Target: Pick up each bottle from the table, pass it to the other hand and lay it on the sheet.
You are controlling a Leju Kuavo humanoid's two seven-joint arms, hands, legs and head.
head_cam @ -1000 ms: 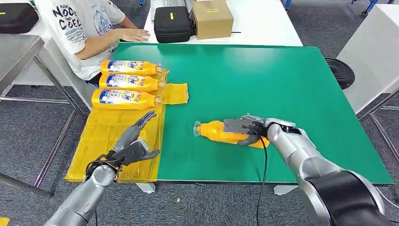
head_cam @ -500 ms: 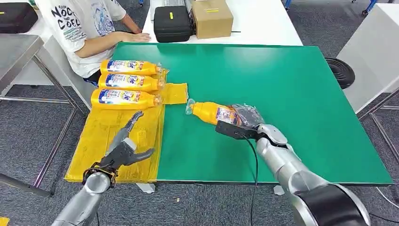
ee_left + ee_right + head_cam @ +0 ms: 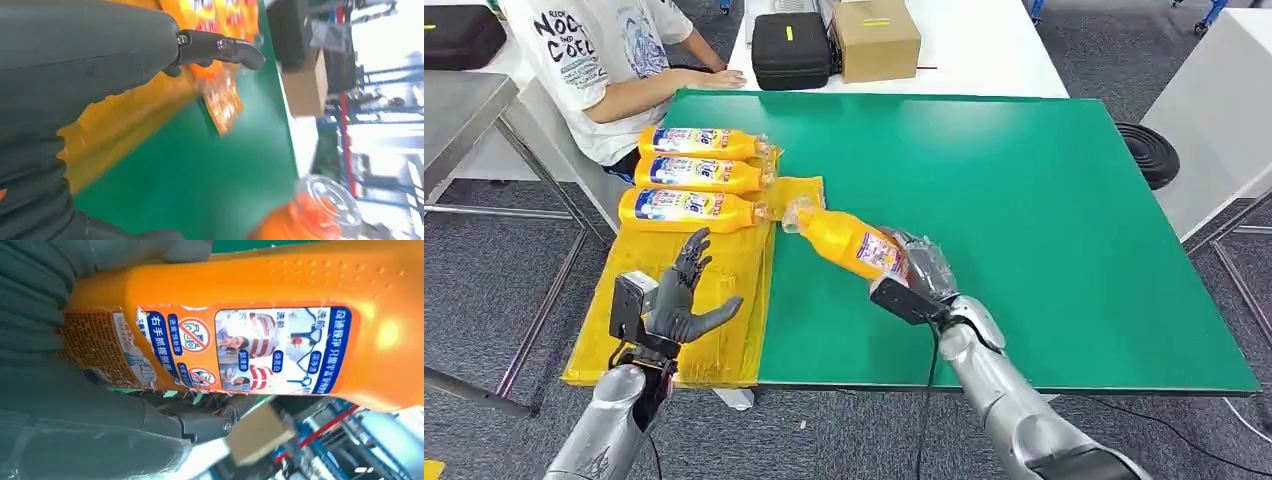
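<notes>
right hand (image 3: 921, 272) grips your orange bottle (image 3: 849, 241), blue-white label, clear cap, lifted over green table (image 3: 1044, 200) | left hand (image 3: 679, 297) fingers spread, empty | 3 bottles (image 3: 694, 175) on yellow sheet (image 3: 664, 300)

Glossy orange plastic bottle (image 3: 849, 243) with dimpled shoulder, torn paper label and clear cap. Matt green worktop (image 3: 1024, 200), smooth. Crinkled yellow sheet (image 3: 664, 280), shiny like plastic film. Brushed silver metal arms; matt grey ribbed covers and dark fingers (image 3: 689, 262). Brown cardboard box (image 3: 876, 38), upper centre.
</notes>
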